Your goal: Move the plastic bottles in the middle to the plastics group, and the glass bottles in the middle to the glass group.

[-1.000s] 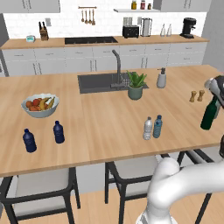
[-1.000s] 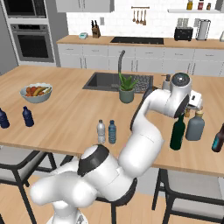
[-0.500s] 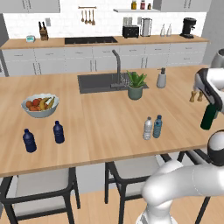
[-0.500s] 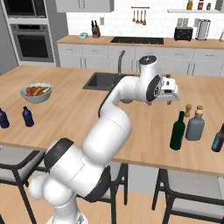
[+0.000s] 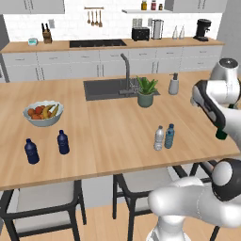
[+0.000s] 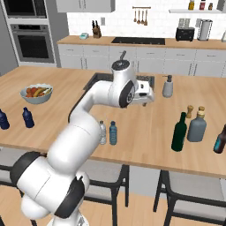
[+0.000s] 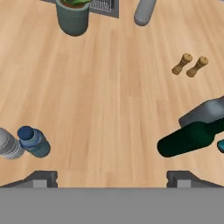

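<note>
My gripper (image 7: 111, 181) hangs open and empty above bare counter, its fingertips (image 7: 41, 179) wide apart. In the right base view the gripper (image 6: 150, 98) hovers over the island's middle. The clear plastic bottle (image 6: 102, 132) and the teal one (image 6: 113, 133) stand together near the front edge, left of the gripper. In the hand view the teal bottle (image 7: 33, 141) and clear bottle (image 7: 8, 145) are at the lower left. The green glass bottle (image 6: 179, 132) stands upright beside the grey-blue glass bottle (image 6: 197, 126). Two navy plastic bottles (image 5: 31, 151) (image 5: 62, 142) stand far left.
A potted plant (image 5: 146, 92) and a soap dispenser (image 5: 174, 84) stand by the sink (image 5: 110, 89). Two pepper mills (image 7: 190, 65) are behind the glass bottles. A fruit bowl (image 5: 43, 113) sits at the left. Another dark bottle (image 6: 220, 140) stands at the far right edge.
The arm has swung left, away from the green bottle and back over the island's middle. The green bottle stays standing beside the grey-blue bottle.
</note>
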Available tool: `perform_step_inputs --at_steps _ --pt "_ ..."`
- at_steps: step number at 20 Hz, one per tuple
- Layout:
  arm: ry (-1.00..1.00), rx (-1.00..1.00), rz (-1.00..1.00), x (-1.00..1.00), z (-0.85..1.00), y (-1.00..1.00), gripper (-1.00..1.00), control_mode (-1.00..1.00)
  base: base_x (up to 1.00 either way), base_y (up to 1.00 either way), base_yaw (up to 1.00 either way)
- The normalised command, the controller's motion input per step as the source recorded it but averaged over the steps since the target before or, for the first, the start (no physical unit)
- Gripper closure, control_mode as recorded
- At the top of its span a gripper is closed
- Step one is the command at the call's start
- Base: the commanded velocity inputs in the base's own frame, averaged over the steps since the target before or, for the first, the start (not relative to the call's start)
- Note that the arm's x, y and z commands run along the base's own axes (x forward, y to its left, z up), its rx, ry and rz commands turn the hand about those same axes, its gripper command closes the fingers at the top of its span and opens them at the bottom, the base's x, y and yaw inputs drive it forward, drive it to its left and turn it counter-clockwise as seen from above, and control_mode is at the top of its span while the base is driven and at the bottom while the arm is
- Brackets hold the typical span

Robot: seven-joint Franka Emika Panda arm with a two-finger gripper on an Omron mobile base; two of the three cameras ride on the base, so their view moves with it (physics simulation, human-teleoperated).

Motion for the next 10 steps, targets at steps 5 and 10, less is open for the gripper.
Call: perform_step_inputs --at_steps 5,10 --pt "-0.01 0.09 -0.05 -0.01 -0.32 0.87 -1.00 -1.00 0.00 0.00 0.00" --pt "0.00 0.20 -0.12 0.08 -0.16 0.75 -1.00 -1.00 0.00 0.00 0.00"
